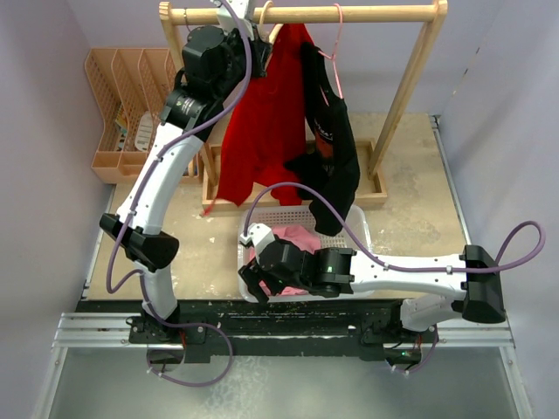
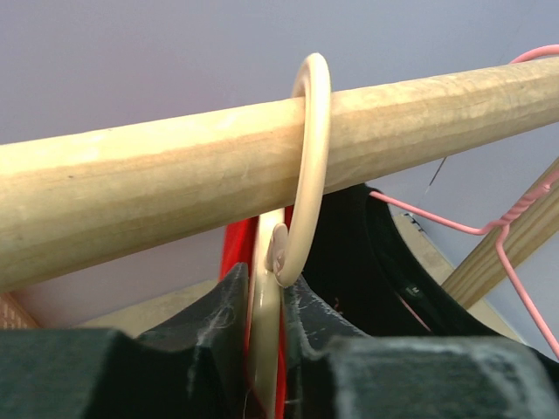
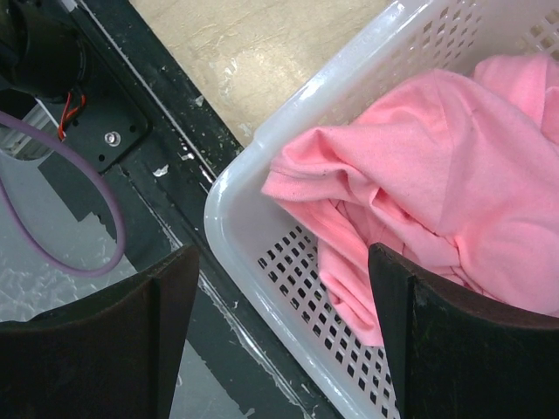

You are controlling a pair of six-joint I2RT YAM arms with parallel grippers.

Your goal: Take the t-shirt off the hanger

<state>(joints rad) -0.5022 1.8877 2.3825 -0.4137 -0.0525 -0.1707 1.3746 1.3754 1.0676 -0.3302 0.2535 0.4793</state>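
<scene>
Desk point(image 1: 410, 205): carries a wooden clothes rack point(image 1: 367, 13) at the far side, its top rail running left to right.

Red t-shirt point(image 1: 262, 131): on its hanger, draped from the rail's left half down to the rack base. A black garment point(image 1: 336, 148) hangs just beside it on the right, its lower end reaching over the basket.

Peach slotted organiser point(image 1: 122, 96): far left of the desk, against the wall.

White perforated basket point(image 3: 297, 96): near edge of the desk, in front of the rack. A crumpled pink garment point(image 3: 454, 175) lies inside it.

Cream hanger point(image 2: 310, 166): hook seated over the rail, red fabric visible directly below.

Pink wire hanger point(image 2: 515, 236): to the right on the same rail, carrying the black garment.

Left fingers point(image 2: 231, 314): clamped narrowly on the cream hanger's neck, just under the hook.

Right fingers point(image 3: 170, 314): spread wide, holding nothing, above the basket's near-left corner.
</scene>
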